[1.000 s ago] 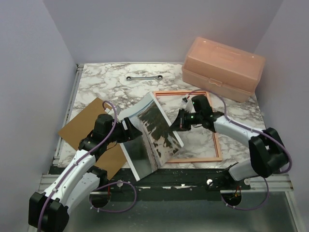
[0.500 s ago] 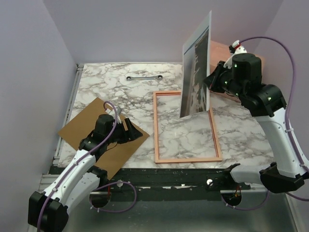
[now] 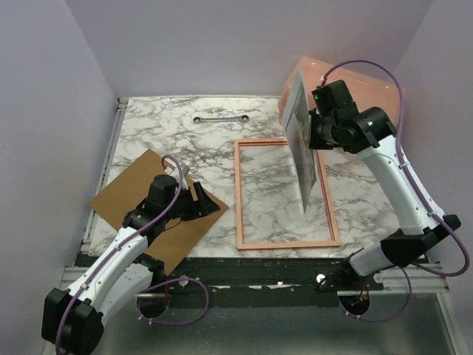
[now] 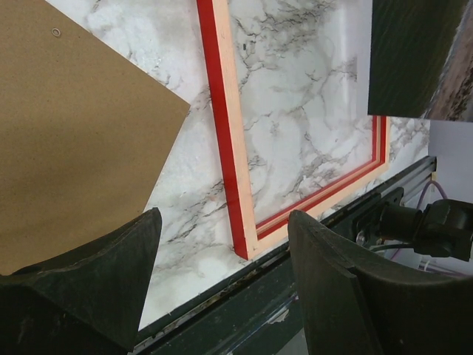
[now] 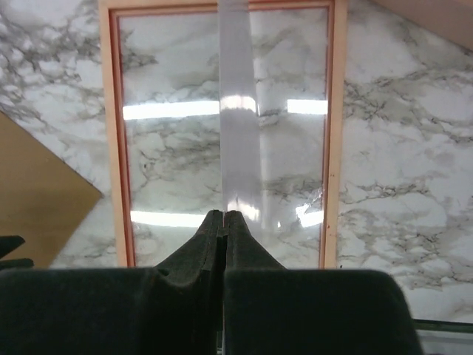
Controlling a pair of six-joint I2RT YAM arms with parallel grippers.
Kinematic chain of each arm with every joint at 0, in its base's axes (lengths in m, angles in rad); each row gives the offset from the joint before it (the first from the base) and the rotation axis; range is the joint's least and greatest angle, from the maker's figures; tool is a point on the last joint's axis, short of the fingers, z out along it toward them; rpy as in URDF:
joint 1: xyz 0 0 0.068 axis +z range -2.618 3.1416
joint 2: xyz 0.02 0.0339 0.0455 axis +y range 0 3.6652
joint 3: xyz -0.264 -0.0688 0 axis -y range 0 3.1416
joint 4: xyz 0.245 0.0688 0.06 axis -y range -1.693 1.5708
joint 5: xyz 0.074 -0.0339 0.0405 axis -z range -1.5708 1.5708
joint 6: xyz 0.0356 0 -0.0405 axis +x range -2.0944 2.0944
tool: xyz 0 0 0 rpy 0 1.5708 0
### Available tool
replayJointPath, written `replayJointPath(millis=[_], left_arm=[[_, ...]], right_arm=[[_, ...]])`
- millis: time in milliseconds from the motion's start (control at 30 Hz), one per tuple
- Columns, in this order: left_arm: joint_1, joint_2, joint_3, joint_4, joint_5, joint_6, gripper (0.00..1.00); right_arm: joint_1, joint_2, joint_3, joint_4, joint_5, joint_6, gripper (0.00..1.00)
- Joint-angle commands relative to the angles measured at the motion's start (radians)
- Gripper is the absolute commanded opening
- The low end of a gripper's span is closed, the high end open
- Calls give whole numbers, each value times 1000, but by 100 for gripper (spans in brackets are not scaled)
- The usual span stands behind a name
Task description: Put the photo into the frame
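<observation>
Nearest the bases, the left gripper [image 3: 209,206] hung with its jaws apart over a corner of the brown backing board [image 3: 122,200], holding nothing. Just beyond, the frame [image 3: 238,194] lay flat on the marble table [image 3: 162,137], pale side up. The right gripper [image 3: 310,131] was clamped on the photo [image 3: 303,170], which stood tilted on edge over the frame's right half. Whether its lower corner touched down was unclear. Behind sat a pink box [image 3: 362,96] and a wrench [image 3: 220,118].
</observation>
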Motion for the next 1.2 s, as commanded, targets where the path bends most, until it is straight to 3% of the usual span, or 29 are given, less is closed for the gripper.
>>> replayJointPath(millis=[0,233,433,600,733,867,1000,1167], left_arm=[[-6,2,13,9,-21,-7,71],[-8,-9,5,41,1,-37,71],[-7,-28,-8,71,12,-72,78],[-7,-38,-40,143,34,-120,86],[-7,-5,-80,236,73,-161,86],[-8,50,-115,314,102,-196,86],[-11,102,-138,385,114,-221,82],[-37,184,-139,428,107,-241,76]], right_arm=[[83,21,-58,-8,21,7,1],[276,109,-168,94,12,53,1],[360,164,-362,270,-70,108,2],[372,146,-589,567,-272,175,8],[371,114,-710,763,-404,260,43],[371,99,-749,856,-468,303,71],[360,76,-754,841,-434,302,85],[250,23,-830,838,-496,303,86]])
